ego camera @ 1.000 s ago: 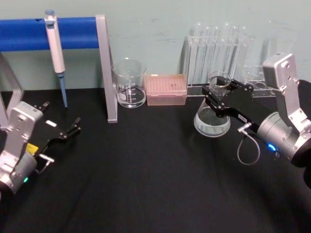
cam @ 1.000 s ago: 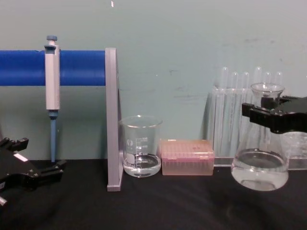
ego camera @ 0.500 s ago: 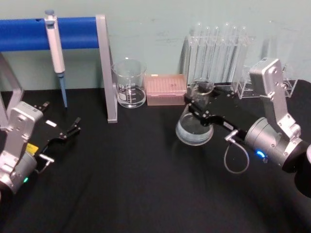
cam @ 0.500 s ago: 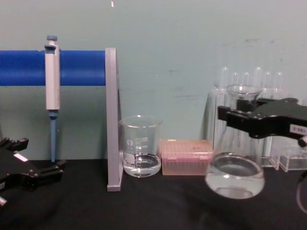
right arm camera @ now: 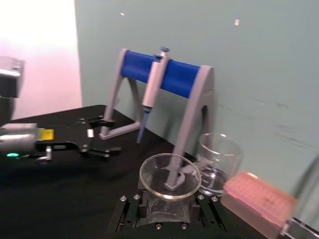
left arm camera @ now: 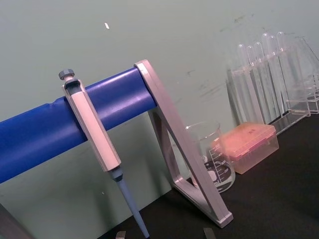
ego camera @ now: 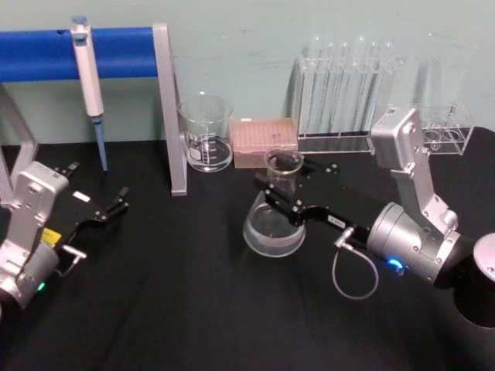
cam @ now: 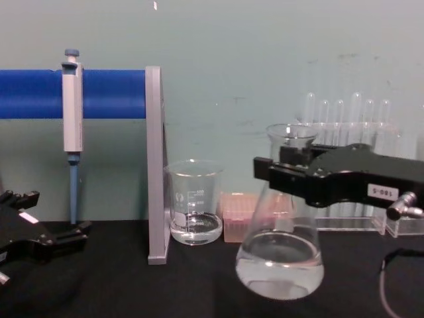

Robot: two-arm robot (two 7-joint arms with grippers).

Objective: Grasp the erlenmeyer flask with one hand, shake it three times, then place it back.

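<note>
My right tool (ego camera: 280,201) pinches the erlenmeyer flask (ego camera: 272,230) by its neck, mid-shake I judge; next, a steady swing back. Left tool (ego camera: 99,181) idles, spread.

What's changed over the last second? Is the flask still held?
Yes. The right pincer, still shut on the flask at its neck, swung it left and toward the robot, from in front of the test tube rack to in front of the tip box. The left pincer, beaker and pipette stayed put.
</note>
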